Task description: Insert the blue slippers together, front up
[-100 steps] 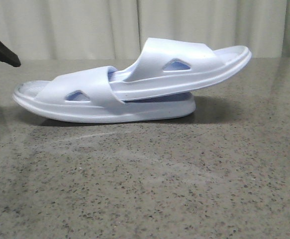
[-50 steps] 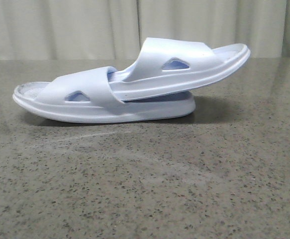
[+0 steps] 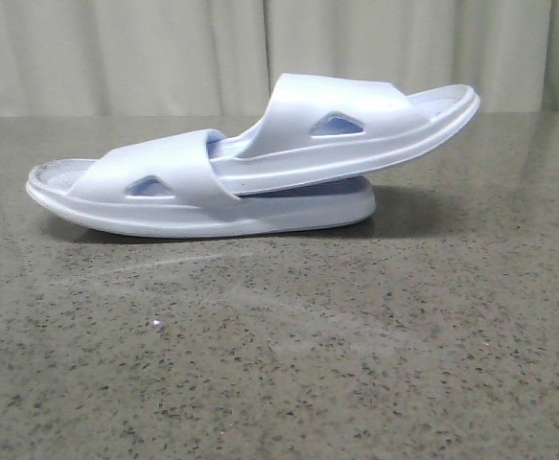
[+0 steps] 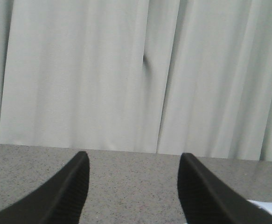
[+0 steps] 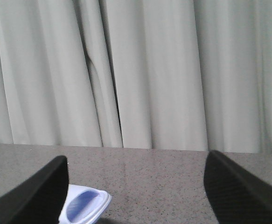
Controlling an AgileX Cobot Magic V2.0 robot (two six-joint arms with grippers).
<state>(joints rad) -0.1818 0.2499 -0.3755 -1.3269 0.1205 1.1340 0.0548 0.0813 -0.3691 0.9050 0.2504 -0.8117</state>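
Observation:
Two pale blue slippers lie nested on the grey stone table [image 3: 289, 345] in the front view. The lower slipper [image 3: 140, 187] rests flat with its toe to the left. The upper slipper [image 3: 356, 129] has its heel pushed under the lower one's strap and its toe raised to the right. No gripper shows in the front view. In the left wrist view my left gripper [image 4: 133, 161] stands open over bare table, a white sliver of slipper [image 4: 266, 205] at the picture's edge. My right gripper [image 5: 136, 163] is open too, with one slipper end [image 5: 87, 205] beside one finger, apart from it.
A pleated pale curtain [image 3: 164, 53] hangs behind the table's far edge. A tiny light speck [image 3: 156, 325] lies on the stone in front of the slippers.
A dark gripper part at the front view's left edge earlier has gone out of view. The upper slipper's raised toe shifted very slightly left. A small speck now shows on the table.

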